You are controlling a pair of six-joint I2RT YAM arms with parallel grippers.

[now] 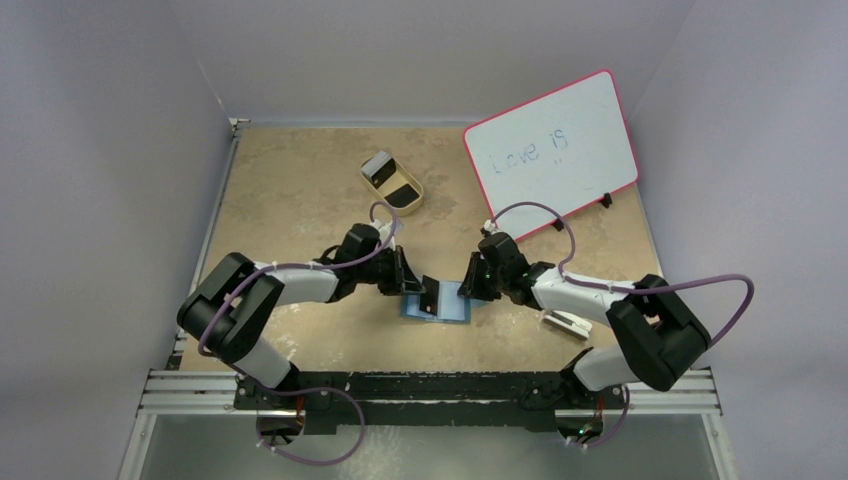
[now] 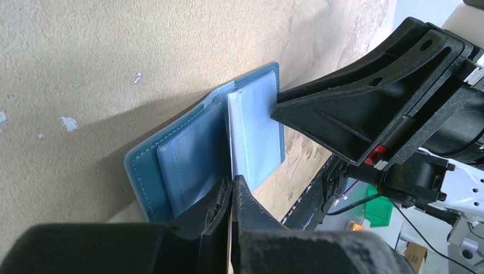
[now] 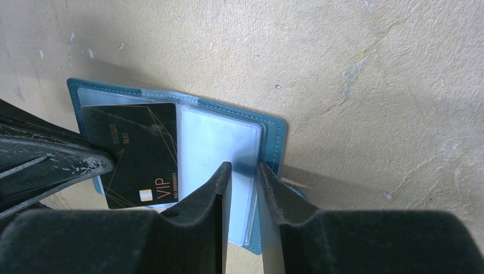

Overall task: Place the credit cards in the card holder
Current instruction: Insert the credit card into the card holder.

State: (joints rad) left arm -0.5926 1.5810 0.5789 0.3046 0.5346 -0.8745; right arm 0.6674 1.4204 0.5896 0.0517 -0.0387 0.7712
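Wallet (image 1: 450, 312) (image 2: 188, 160) (image 3: 274, 131) lies open and flat on the table (image 1: 300, 200), inside face up, between the two grippers. All places below are given from the wallet.

Left gripper (image 1: 412, 287) (image 2: 231, 185): at the wallet's left half, fingers closed on a black card (image 1: 430, 296) (image 3: 137, 154). The card is gold-lined and marked "VIP". It is held by one edge and lies over the left half of the wallet, its long edge along the centre fold. Whether its leading edge is inside a slot cannot be told. In the left wrist view the card sits edge-on between the pads, visible only as a thin line.

Right gripper (image 1: 472, 285) (image 3: 244, 169): at the wallet's right half. Fingers are drawn close together with a clear sleeve (image 3: 211, 142) between them, so it appears pinched. The teal cover stays down on the table beneath.

Tray (image 1: 415, 205), tan: well beyond the wallet, to the far left. It holds other cards (image 1: 380, 168), one pale with a dark stripe, one dark.

Whiteboard (image 1: 552, 150), pink-edged: well beyond the wallet, to the far right, propped at a tilt, with faint writing.

Block (image 1: 568, 322), white: right of the wallet, at the near edge beside the right arm, partly hidden by it.
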